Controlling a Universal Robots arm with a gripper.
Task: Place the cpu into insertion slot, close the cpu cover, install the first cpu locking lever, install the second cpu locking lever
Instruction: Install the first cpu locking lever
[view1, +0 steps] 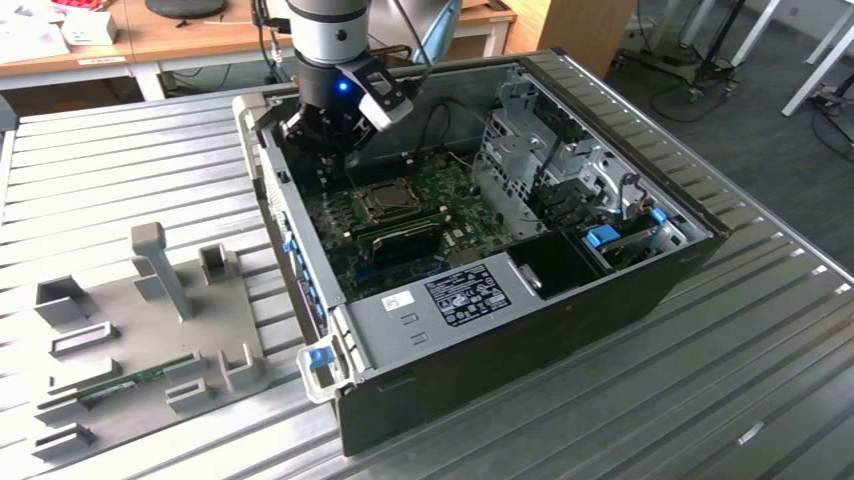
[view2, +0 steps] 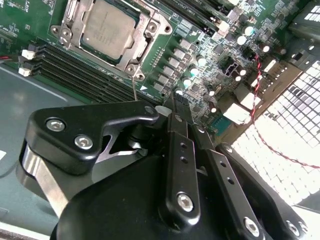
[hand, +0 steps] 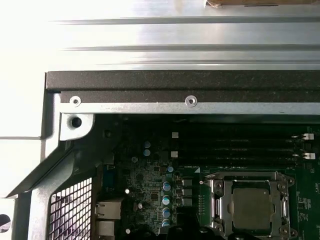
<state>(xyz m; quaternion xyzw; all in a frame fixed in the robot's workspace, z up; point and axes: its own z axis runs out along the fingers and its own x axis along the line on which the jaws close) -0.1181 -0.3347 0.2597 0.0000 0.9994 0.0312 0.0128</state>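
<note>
Silver-grey cpu under lowered cpu cover, jaws closed on nothing, nearby, apart

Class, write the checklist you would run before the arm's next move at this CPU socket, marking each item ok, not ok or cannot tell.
1. cpu lies flat in the insertion slot: ok.
2. cpu cover is down around the cpu: ok.
3. Thin locking lever at the slot's corner is latched: cannot tell.
4. gripper is apart from the cover: ok.
5. Nothing lies on the cpu's top: ok.
</note>
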